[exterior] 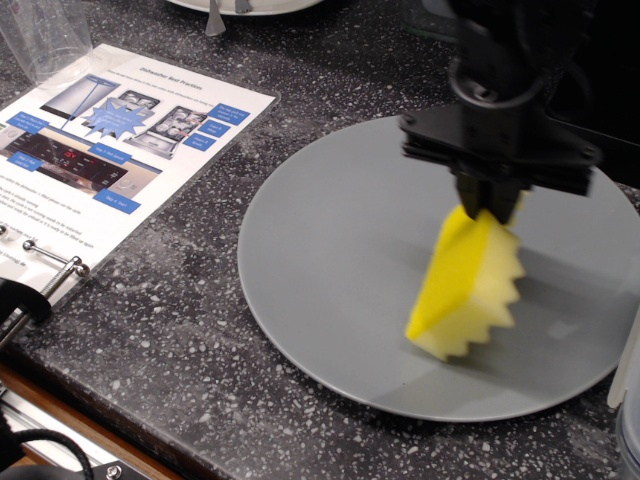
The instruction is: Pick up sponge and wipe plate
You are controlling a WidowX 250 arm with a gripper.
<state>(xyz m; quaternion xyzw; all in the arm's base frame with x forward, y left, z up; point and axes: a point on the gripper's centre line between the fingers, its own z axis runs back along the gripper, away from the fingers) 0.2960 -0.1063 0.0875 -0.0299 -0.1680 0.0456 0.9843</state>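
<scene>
The large grey plate (330,250) lies on the dark speckled counter. My black gripper (488,205) comes down from the top right and is shut on the upper end of the yellow sponge (468,290). The sponge hangs tilted, zigzag face toward the right, with its lower end on the plate's right half. The sponge is slightly blurred.
A printed instruction sheet lies at the left. A white dish edge (240,5) sits at the top. A black object (610,90) stands at the far right. The counter's front edge runs along the bottom left.
</scene>
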